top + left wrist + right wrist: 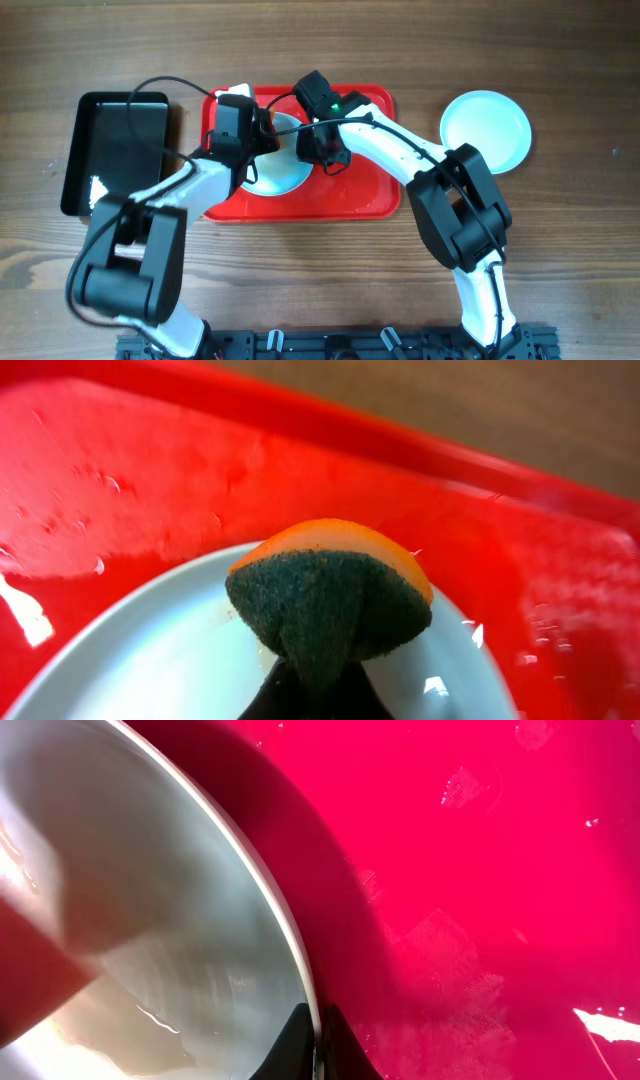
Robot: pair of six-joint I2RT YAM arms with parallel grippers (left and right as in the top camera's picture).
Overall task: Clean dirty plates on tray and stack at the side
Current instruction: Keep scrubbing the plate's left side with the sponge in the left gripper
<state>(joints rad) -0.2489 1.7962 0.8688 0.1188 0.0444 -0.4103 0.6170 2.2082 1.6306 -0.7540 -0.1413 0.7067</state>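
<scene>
- One plate (283, 172) sits on the tray (340, 200), left of centre. It is pale mint-white, shallow, with a wet sheen across its face.
- My right gripper (315, 1045) is pinched tight on this plate's rim, one finger on each side of the edge.
- My left gripper (305, 695) is clamped on a sponge (325, 600), orange on top with a dark green scouring face turned toward the camera, poised over the plate's inner surface. I cannot tell if it touches.
- Water beads dot the red tray floor.
- A second plate (486, 130) lies on the table (560, 260), right of the tray and apart from it.
- A black bin (115, 150) sits just left of the tray.
- From overhead, both wrists and their cables hide much of the plate.
</scene>
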